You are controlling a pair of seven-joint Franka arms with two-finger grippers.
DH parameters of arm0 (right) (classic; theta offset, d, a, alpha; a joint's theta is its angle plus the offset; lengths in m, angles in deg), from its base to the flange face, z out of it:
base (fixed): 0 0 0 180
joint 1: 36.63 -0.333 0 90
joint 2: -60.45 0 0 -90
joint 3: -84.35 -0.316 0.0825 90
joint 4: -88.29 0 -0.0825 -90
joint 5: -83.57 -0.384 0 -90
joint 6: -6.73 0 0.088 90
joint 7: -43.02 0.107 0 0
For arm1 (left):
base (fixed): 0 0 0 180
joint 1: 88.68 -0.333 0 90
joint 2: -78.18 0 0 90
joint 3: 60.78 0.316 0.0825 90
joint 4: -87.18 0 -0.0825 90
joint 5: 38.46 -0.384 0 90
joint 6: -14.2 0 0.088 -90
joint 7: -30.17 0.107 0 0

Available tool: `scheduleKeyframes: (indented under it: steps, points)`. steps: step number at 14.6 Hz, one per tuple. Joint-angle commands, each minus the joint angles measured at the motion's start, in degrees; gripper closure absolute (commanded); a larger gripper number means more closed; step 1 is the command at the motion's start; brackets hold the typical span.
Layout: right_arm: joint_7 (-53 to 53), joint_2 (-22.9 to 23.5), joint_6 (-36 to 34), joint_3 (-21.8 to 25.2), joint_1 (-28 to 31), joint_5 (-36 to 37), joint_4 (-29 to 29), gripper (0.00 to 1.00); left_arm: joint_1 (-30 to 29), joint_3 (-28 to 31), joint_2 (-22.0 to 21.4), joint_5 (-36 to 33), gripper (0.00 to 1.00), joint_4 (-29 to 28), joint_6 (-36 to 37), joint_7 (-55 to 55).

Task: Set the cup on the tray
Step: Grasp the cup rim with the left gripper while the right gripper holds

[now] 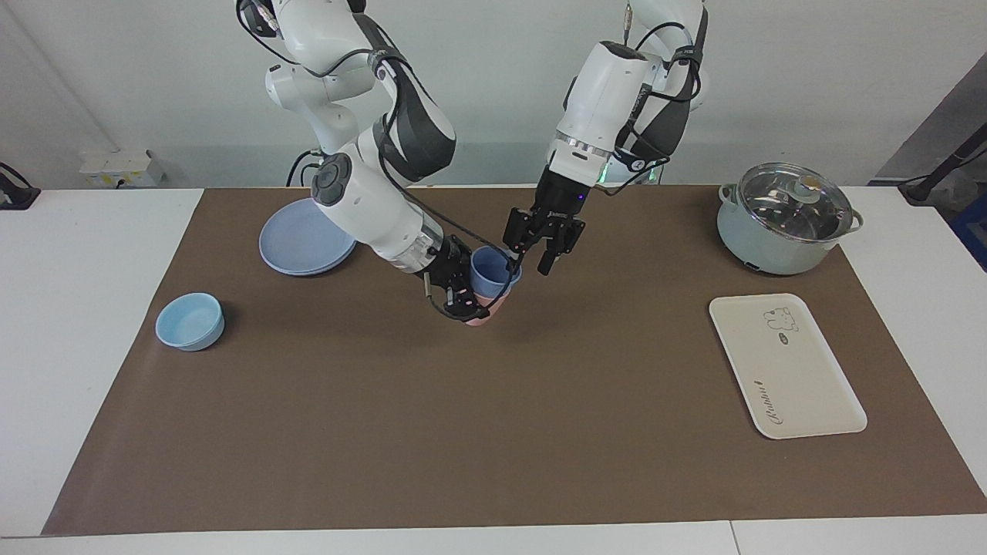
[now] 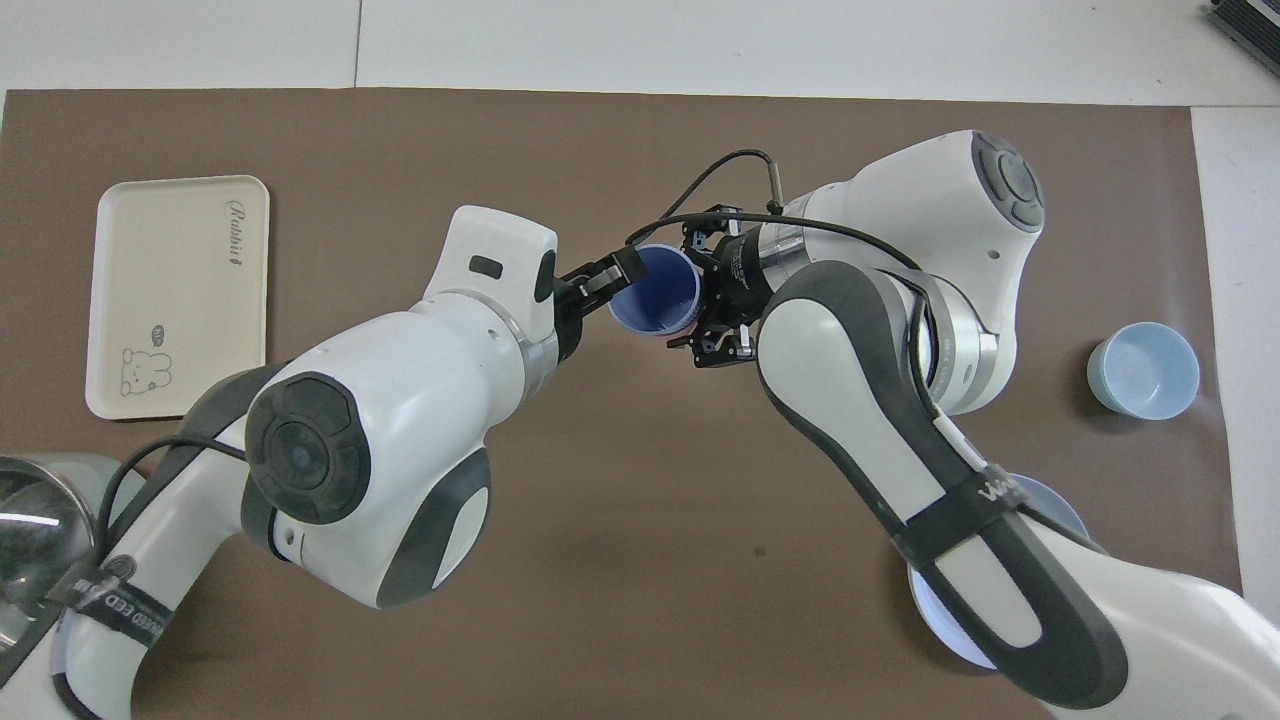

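The periwinkle-blue cup (image 1: 490,270) sits nested in a salmon-pink tumbler (image 1: 495,303), both tilted, high over the middle of the brown mat; the cup also shows in the overhead view (image 2: 655,295). My right gripper (image 1: 472,304) is shut on the pink tumbler and also shows in the overhead view (image 2: 705,305). My left gripper (image 1: 532,254) is open, its fingers right beside the cup's rim on the side toward the left arm's end; it also shows in the overhead view (image 2: 605,280). The cream tray (image 1: 802,385) lies bare at the left arm's end of the mat (image 2: 170,280).
A lidded pot (image 1: 783,220) stands nearer to the robots than the tray. A round blue plate (image 1: 297,239) lies under the right arm. A light-blue bowl (image 1: 190,321) sits at the right arm's end of the mat (image 2: 1143,369).
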Motion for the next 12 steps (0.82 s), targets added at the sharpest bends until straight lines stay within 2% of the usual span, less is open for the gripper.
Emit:
scheduleKeyframes:
  steps: [1,3,4,5,9,12]
  points:
    - [1.59,-1.05,0.45,0.07,-0.03,0.96,0.51,1.0,2.17,1.1,1.31,0.49,0.45,0.7,-0.43,-0.85]
    - [1.59,-1.05,0.36,0.16,-0.03,0.96,0.51,1.0,2.34,1.01,1.58,0.49,0.72,1.05,-0.52,-0.94]
    - [1.51,-1.05,0.45,0.16,-0.03,0.96,0.51,1.0,2.34,1.09,1.58,0.49,0.95,0.96,-0.52,-0.94]
    - [1.42,-1.05,0.62,0.16,-0.03,0.96,0.51,1.0,2.34,1.01,1.58,0.49,1.0,0.79,-0.61,-0.68]
    - [1.42,-1.05,0.36,0.16,0.23,1.04,0.6,1.0,1.55,1.1,1.58,0.58,1.0,2.18,0.27,-1.02]
    - [1.33,-0.96,1.24,0.16,0.32,0.96,0.6,1.0,1.64,1.36,-1.04,0.58,1.0,5.16,7.7,-2.17]
